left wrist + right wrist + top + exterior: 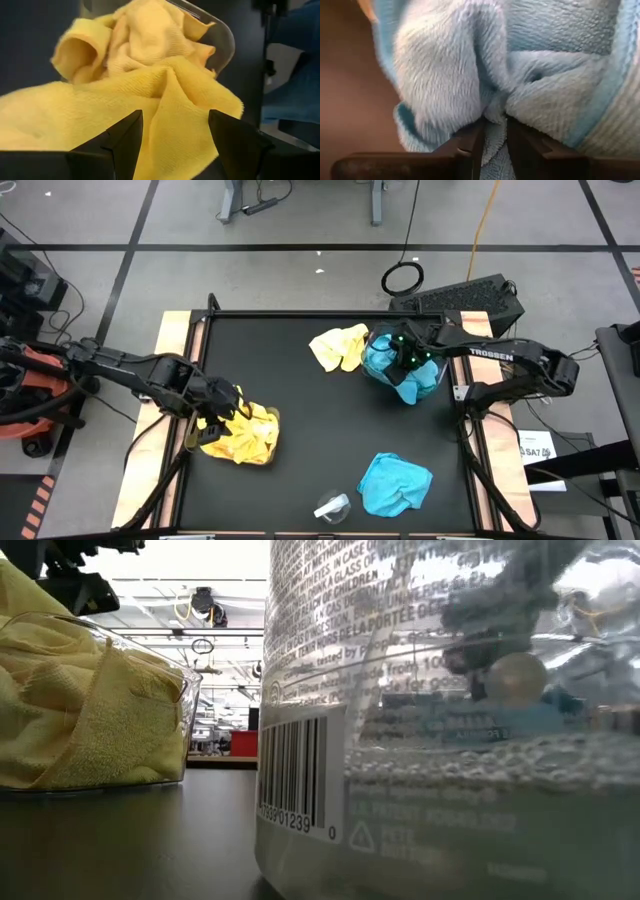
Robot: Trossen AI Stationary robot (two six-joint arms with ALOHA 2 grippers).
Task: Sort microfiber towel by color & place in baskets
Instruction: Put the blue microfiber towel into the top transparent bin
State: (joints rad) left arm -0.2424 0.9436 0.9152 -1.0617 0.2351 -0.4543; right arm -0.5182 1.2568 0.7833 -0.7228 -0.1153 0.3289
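1. Right gripper [494, 131], high view right of centre over the teal bin: jaws pinched on a bunched fold of a teal towel [470, 65], a ridge of pile squeezed between the dark fingers.
2. Left gripper [175, 135], high view lower left: jaws partly open, nothing between them. A yellow towel [165, 100] is draped just ahead of the fingertips over the rim of the yellow basket [262, 452].
3. Where the towels lie, high view: a yellow heap [245, 435] in the lower-left basket; teal cloth in the teal basket [374, 360] at centre right; a loose yellow towel [338, 346] on the mat just left of that basket; a loose teal towel [395, 483] at lower centre right, with a clear plastic bottle [333, 506] beside it.
4. Handling, as judged: light, limp, no stiffness. A towel will sag and trail from any pinch, so it must be lifted high to clear a basket rim. The fuzzy pile should grip the fingers well; slip is unlikely, nothing to break.
5. Where to hold: a raised fold or crumpled peak, not a flat edge lying on the mat.
6. Materials: towels have looped, nubbly pile with stitched hems; baskets are clear, hard plastic with rounded corners; the table mat [300, 430] is matte black.
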